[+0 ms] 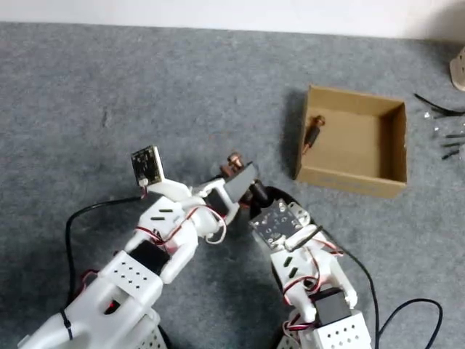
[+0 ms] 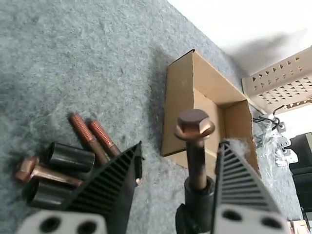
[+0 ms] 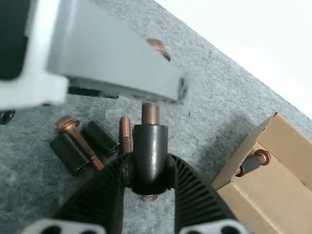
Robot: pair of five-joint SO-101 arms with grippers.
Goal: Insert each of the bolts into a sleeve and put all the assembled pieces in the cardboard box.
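While the right end effector (image 3: 149,163) is clamped on a sleeve (image 3: 150,146) with a bolt (image 3: 150,113) pushed through it, the left end effector (image 2: 180,146) stands wide open on either side of that bolt, gripping nothing. Loose bolts (image 2: 87,135) and loose sleeves (image 2: 70,157) lie together on the worktop (image 1: 145,87) near the box (image 1: 349,182), which holds one assembled piece (image 1: 313,132).

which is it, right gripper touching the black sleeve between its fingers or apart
Touching. The right wrist view shows the right gripper clamped on the black sleeve, pressing both its sides with no gap.
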